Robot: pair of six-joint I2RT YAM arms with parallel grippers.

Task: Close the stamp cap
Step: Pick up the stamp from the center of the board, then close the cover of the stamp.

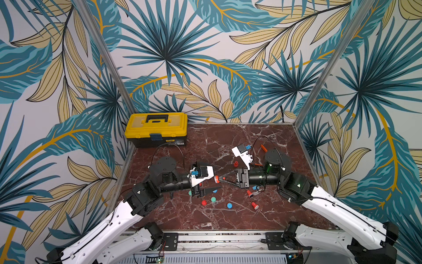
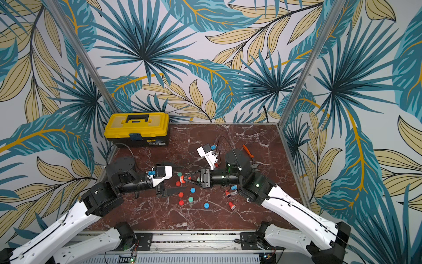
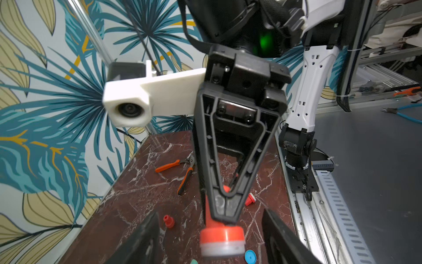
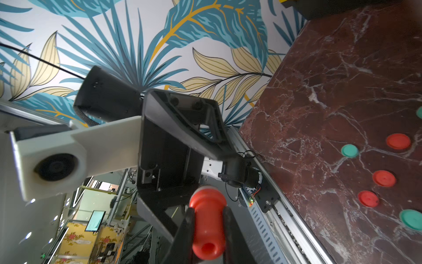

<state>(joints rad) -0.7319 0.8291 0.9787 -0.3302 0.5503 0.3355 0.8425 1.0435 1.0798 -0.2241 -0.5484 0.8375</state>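
A closed yellow toolbox (image 1: 156,128) sits at the back left corner of the dark red marbled surface (image 1: 228,137). In front of it the left arm reaches toward the middle. The left claw (image 3: 210,212) stands wide, and in the left wrist view its black fingers (image 3: 146,240) flank the stamp without touching it.

The stamp (image 3: 221,237) hangs above the surface at the centre, between the two arms. It lies roughly level, with its wide end toward the left claw. That end shows a red band and then a pale, cloudy band at the very tip. Whether the pale band is a cap fully seated, I cannot tell.

The right claw (image 1: 221,178) comes in from the right and is pinched narrow on the stamp's slim red handle. The right wrist view shows that handle squeezed between both fingers (image 4: 230,228).

In both top views, loose round pieces lie on the surface nearer the arm bases than the claws: several red, green and blue caps (image 1: 230,205). Further right, a spare red stamp (image 1: 250,193) and a second spare stamp (image 1: 255,205) lie on their sides. An upright red stamp (image 1: 236,163) stands just behind the right claw. Orange-handled pliers (image 2: 247,150) lie toward the back right, beyond the right arm.
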